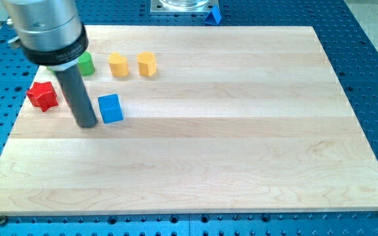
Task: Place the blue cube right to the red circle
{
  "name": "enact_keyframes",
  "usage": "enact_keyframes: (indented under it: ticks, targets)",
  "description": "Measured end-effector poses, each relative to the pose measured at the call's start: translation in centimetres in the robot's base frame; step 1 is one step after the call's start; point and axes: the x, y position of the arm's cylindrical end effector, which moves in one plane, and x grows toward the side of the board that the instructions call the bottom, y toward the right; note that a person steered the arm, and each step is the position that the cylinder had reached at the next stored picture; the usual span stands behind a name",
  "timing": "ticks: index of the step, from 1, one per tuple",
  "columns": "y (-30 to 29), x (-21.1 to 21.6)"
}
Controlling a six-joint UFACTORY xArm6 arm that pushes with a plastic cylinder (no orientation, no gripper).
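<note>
The blue cube (111,108) lies on the wooden board (228,131) at the view's left. My tip (87,123) rests on the board just left of the blue cube, close to it or touching; I cannot tell which. A red star-shaped block (42,96) lies further left, near the board's left edge. No round red block shows clearly; the rod and its housing (48,29) hide part of the upper left corner.
A green block (85,64) sits partly behind the rod at upper left. Two yellow blocks (117,65) (147,63) lie right of it. A small blue piece (212,16) lies off the board at the view's top.
</note>
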Motion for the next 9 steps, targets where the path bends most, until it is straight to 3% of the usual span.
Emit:
enact_keyframes:
  ticks: [1, 2, 9]
  targets:
    - [1.9, 1.4]
    - [4.4, 0.2]
    - [1.6, -2.6]
